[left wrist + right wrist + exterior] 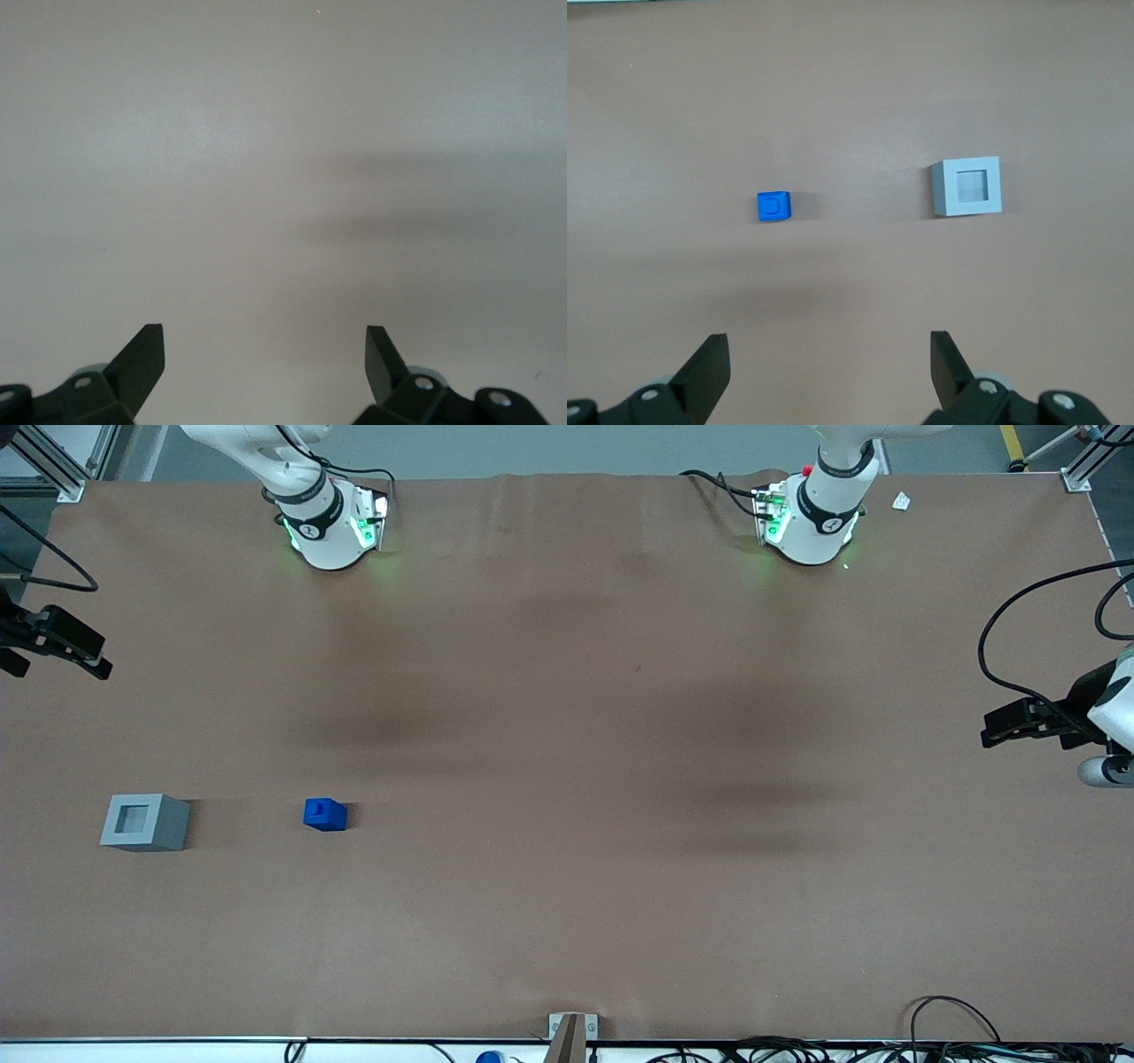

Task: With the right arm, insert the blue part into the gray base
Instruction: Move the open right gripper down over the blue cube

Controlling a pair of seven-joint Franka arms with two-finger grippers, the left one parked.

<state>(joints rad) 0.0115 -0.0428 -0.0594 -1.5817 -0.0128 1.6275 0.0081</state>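
Surroundings: I see the brown table (567, 779) bare around both pieces; a small white scrap (901, 501) lies near the parked arm's base, and cables (797, 1050) bunch along the table edge nearest the front camera.
Obstructions: from my seat nothing stands between the blue part (324, 814) and the gray base (145, 822); only bare table surface separates them.
Gray base: it sits flat on the table toward the working arm's end, about as near to the front camera as the blue part and well apart from it.
Recess: the darker square pocket in the gray base faces up, and in the right wrist view (967, 187) I see nothing inside it.
Blue part: it rests on the table, outside the base, nearer the table's middle than the base is.
Blue part's heading: its smaller stub face looks upward in both views (774, 206); the block is close to cubic, so I can name no long axis.
Gripper: the gripper (828, 363) hangs off above the table at the working arm's end, well apart from both pieces, its two fingers spread wide and holding nothing.
Right arm: its base (328, 527) stands at the table edge farthest from the front camera.
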